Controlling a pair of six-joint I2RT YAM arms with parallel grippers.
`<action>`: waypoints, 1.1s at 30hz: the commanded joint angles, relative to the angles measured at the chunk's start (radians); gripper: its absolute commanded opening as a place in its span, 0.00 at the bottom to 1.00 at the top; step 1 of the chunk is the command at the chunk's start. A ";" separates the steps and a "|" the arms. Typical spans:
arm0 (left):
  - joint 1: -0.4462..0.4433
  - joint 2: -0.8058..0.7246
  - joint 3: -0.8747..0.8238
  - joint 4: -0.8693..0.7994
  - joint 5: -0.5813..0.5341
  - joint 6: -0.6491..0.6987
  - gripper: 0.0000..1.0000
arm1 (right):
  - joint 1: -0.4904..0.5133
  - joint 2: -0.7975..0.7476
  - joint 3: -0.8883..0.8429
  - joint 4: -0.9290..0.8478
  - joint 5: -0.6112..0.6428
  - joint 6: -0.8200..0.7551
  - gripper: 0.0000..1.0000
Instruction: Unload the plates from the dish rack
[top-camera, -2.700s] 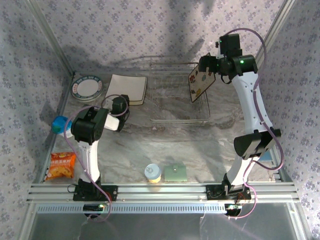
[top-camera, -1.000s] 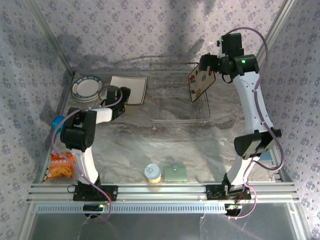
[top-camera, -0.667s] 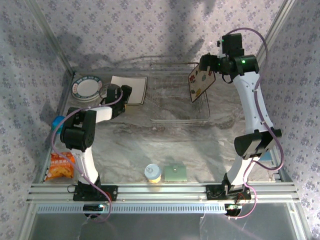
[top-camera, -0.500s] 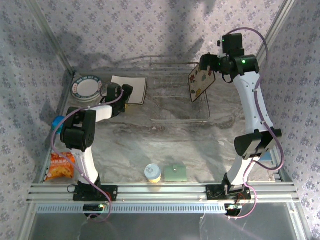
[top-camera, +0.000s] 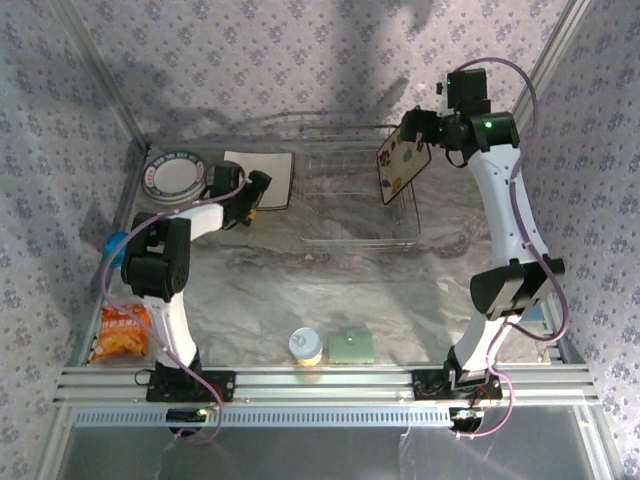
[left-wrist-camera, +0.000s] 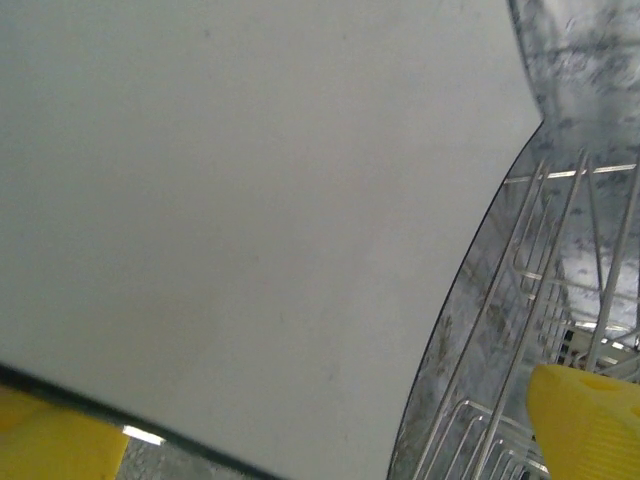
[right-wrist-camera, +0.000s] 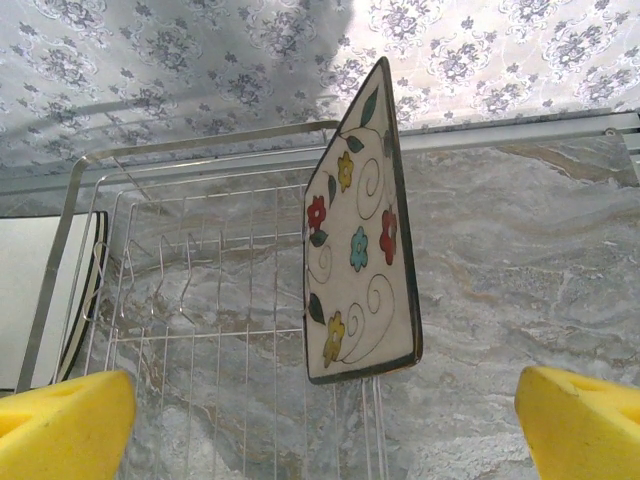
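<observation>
Right tool (right-wrist-camera: 320, 410) released, spread wide; I see flower-printed square cream plate (right-wrist-camera: 358, 250) upright in silver wire dish rack (right-wrist-camera: 200, 143), centre frame, just above tool.

A lab rig: aluminium frame (top-camera: 300, 381), floral backdrop walls (top-camera: 290, 60), marbled tabletop (top-camera: 340, 290).

Dish rack (right-wrist-camera: 200, 260): thin bright metal wire, shiny. Flower-printed plate (right-wrist-camera: 355, 250): smooth, glazed look. Cream square plate (left-wrist-camera: 230, 200): smooth, near-matt. Table (top-camera: 330, 290): grey marble-pattern top, slight sheen. Left finger pads (left-wrist-camera: 585, 420): yellow, finely ribbed.

No legible text or labels
</observation>
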 joint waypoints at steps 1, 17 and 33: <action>0.006 0.032 0.036 -0.101 0.080 0.051 0.99 | -0.008 -0.042 -0.015 0.022 -0.019 0.009 0.99; -0.035 -0.167 0.185 -0.414 -0.180 0.455 0.99 | -0.031 0.005 -0.018 0.008 0.072 -0.003 0.99; 0.032 -0.127 0.911 -1.193 -0.483 1.113 0.99 | -0.036 0.347 0.254 -0.151 0.135 -0.027 0.98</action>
